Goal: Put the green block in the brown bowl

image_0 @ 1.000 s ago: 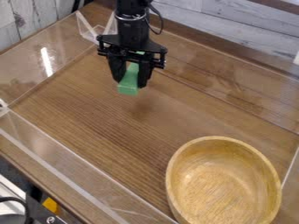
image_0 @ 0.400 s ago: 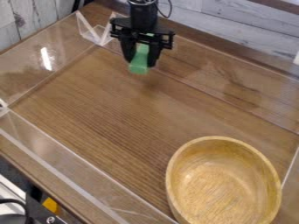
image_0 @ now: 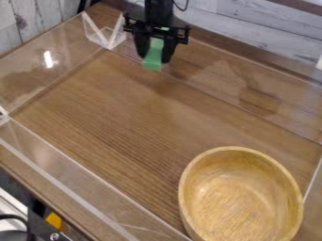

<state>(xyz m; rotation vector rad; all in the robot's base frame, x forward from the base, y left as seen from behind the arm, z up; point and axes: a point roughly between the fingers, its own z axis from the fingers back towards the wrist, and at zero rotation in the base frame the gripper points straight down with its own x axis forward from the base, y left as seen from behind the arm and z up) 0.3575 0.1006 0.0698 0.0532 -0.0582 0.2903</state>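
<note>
The green block (image_0: 152,56) hangs in the air at the top centre of the camera view, clamped between the black fingers of my gripper (image_0: 153,49), which is shut on it. The block's lower end sticks out below the fingertips, well above the wooden tabletop. The brown bowl (image_0: 242,197), light tan wood with a thick rim, sits with nothing in it at the bottom right, far from the gripper.
Clear plastic walls (image_0: 75,171) fence the wooden table on the left, front and back. A clear triangular bracket (image_0: 104,31) stands just left of the gripper. A light plank wall runs behind the table.
The gripper has risen and moved back and to the right with the green block held in it. The bowl has stayed where it was.
</note>
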